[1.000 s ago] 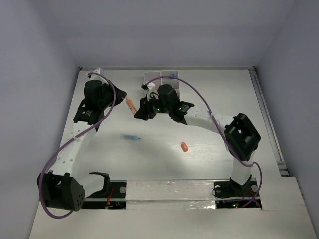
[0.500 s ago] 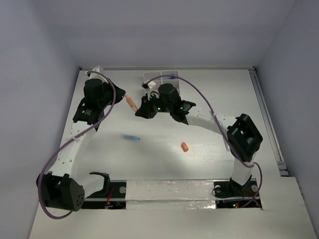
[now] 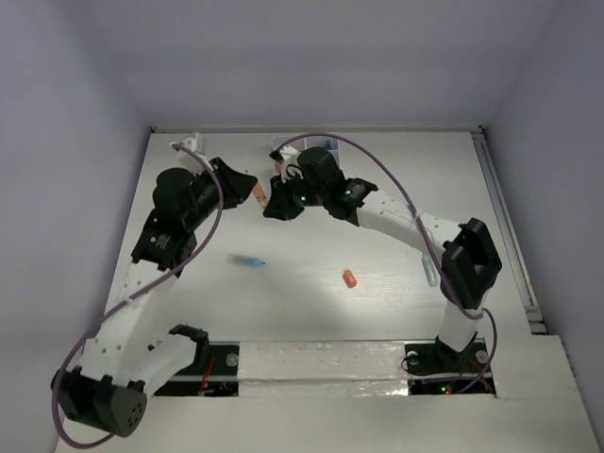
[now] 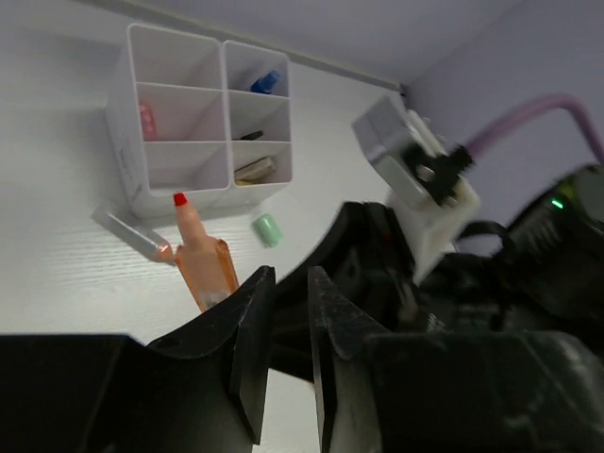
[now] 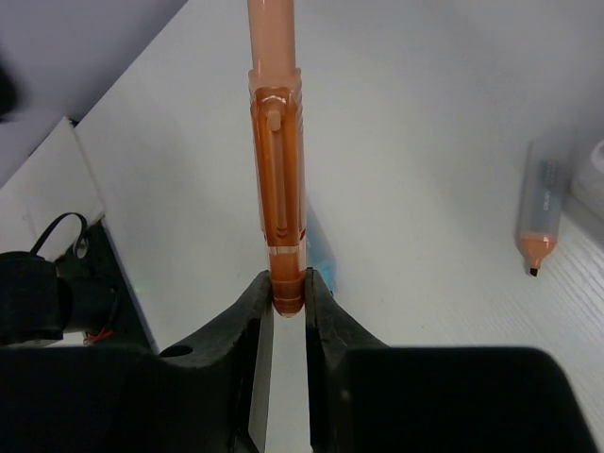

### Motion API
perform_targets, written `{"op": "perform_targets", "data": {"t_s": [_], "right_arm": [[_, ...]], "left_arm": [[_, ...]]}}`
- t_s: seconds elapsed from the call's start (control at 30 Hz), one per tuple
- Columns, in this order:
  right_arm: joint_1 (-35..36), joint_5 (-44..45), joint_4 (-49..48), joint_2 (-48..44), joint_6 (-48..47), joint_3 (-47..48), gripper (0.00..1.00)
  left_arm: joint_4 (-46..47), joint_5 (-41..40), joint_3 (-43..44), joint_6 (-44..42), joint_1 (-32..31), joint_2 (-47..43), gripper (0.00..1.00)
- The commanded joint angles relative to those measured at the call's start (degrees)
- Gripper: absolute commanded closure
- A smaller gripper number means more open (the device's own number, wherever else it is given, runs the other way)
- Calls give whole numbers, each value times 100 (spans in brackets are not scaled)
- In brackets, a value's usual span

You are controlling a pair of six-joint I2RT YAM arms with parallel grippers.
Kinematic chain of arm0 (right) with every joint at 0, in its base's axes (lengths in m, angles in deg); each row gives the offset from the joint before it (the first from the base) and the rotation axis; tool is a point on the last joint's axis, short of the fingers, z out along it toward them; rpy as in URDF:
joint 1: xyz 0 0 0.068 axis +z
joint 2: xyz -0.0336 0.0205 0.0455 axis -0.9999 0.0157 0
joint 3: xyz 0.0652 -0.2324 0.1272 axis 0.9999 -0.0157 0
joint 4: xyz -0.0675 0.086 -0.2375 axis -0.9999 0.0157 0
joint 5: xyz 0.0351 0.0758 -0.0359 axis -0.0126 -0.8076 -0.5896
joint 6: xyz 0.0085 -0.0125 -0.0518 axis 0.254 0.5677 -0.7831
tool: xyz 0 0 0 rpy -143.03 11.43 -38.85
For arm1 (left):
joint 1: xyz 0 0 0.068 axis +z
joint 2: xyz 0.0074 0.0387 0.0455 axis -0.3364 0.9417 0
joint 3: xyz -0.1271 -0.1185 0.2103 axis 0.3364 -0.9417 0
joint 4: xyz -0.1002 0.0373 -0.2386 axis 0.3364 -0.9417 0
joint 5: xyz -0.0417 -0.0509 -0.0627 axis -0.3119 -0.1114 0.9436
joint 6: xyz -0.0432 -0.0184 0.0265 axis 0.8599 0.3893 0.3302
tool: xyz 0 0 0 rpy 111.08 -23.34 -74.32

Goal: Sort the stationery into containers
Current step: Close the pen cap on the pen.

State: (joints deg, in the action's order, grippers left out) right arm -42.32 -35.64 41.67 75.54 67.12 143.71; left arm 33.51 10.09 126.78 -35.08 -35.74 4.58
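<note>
My right gripper (image 5: 288, 283) is shut on the end of an orange marker (image 5: 276, 151) and holds it above the table; both show in the top view, the gripper (image 3: 275, 204) and the marker (image 3: 258, 193). My left gripper (image 4: 289, 283) has a narrow gap between its jaws with nothing in it, just beside the marker (image 4: 203, 264). The white six-compartment organiser (image 4: 127, 113) stands at the back and holds a pink item (image 4: 146, 119), a blue-capped bottle (image 4: 267, 82) and a tan bit (image 4: 255, 170). The right arm partly hides the organiser in the top view (image 3: 327, 144).
A light-blue marker (image 3: 250, 260) and an orange eraser (image 3: 349, 278) lie mid-table. A clear marker with an orange tip (image 4: 132, 233) and a pale-green bit (image 4: 268, 229) lie in front of the organiser. The clear marker also shows in the right wrist view (image 5: 540, 208).
Both grippers and the orange marker have shifted up and toward the organiser. The left arm's elbow has swung down and to the left.
</note>
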Motion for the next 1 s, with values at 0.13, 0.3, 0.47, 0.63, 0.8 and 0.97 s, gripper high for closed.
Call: {"op": "perform_targets", "data": {"t_s": [0.13, 0.3, 0.47, 0.63, 0.8, 0.97], "right_arm": [[-99, 168, 252, 8, -187, 255, 100], [-99, -104, 93, -334, -301, 26, 100], [-99, -377, 154, -493, -310, -115, 100], [-99, -710, -29, -695, -231, -343, 100], [-99, -939, -153, -915, -152, -589, 100], [-99, -1080, -285, -994, -117, -756, 100]], "left_arm": [[114, -274, -232, -89, -36, -1079, 61], [122, -530, -531, -160, -36, -1274, 57], [595, -134, -777, -20, -36, -1002, 57], [851, -204, -786, -55, -36, -703, 44], [1580, -152, -953, 50, -36, -421, 43], [1932, 42, -1041, 139, -36, -167, 47]]}}
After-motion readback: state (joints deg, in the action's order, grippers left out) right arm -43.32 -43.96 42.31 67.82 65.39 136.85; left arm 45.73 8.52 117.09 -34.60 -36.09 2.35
